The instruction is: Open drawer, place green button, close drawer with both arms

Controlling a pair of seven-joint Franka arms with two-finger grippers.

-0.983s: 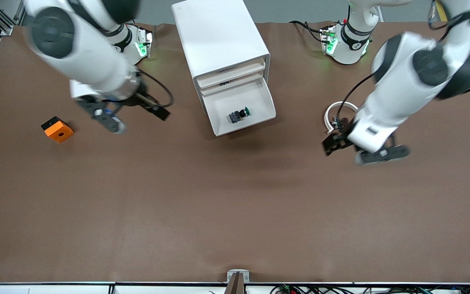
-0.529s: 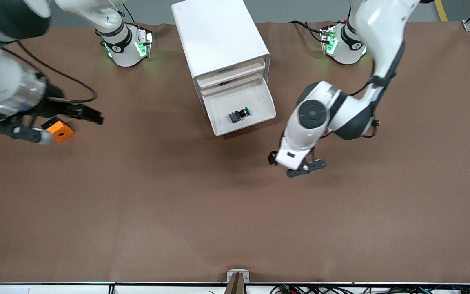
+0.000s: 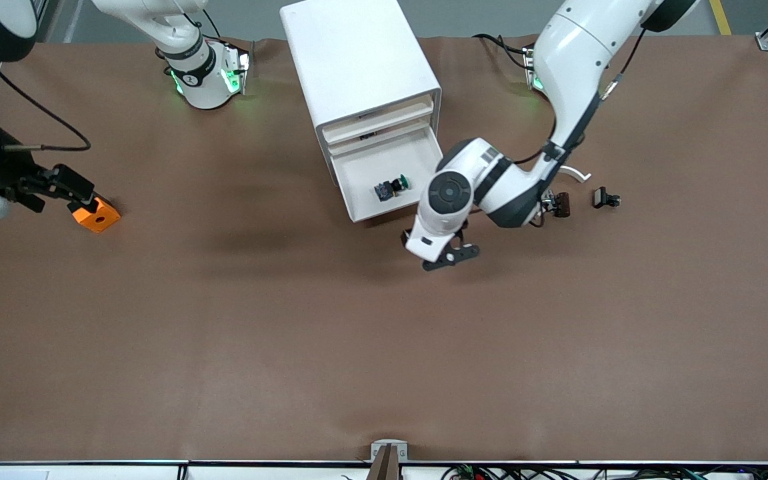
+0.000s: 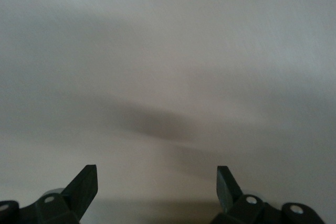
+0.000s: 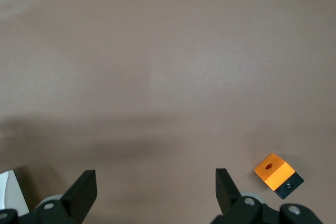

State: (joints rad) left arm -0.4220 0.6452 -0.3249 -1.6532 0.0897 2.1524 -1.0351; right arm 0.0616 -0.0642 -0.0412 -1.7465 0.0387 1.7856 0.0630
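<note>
button point(image 3: 391, 187) in open drawer point(image 3: 417, 193)

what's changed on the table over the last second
The left gripper has swung from the left arm's end of the table to just in front of the open drawer, fingers open. The right gripper drew away to the table's edge beside the orange cube, empty. The button stayed in the drawer.

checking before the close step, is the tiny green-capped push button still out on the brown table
No, the tiny green-capped push button lies inside the open shallow white plastic drawer.
</note>
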